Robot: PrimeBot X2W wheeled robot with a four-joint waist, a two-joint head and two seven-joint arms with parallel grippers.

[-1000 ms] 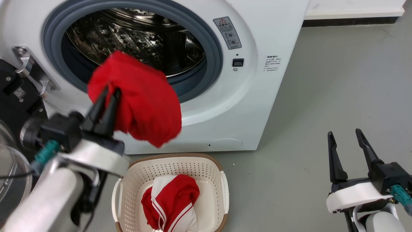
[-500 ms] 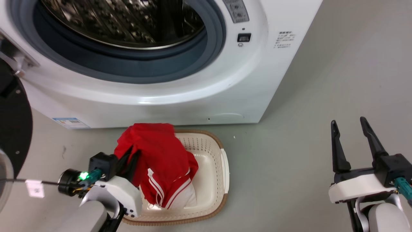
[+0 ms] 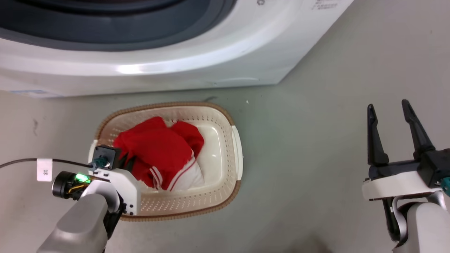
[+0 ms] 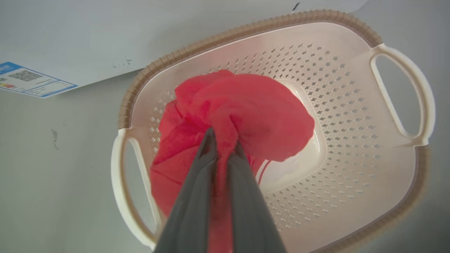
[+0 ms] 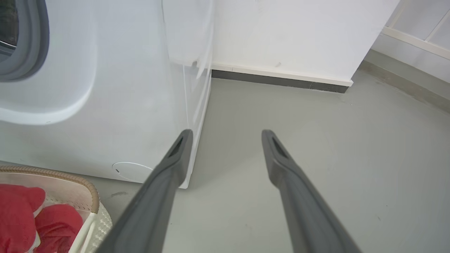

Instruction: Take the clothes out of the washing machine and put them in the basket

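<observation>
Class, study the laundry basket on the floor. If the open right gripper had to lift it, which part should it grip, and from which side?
Probably the cream side handle of the basket facing the right gripper, approached from above on that side: a thin bar with an open slot one finger can enter. The left gripper, shut on the red garment, crowds the other handle.

Spread fingers of right gripper (image 5: 226, 133) over grey floor (image 5: 316, 112). At left, washing machine (image 5: 133, 105). Lower left, basket (image 5: 88, 189) corner, red clothes (image 5: 21, 211) inside, maybe two pieces.
</observation>
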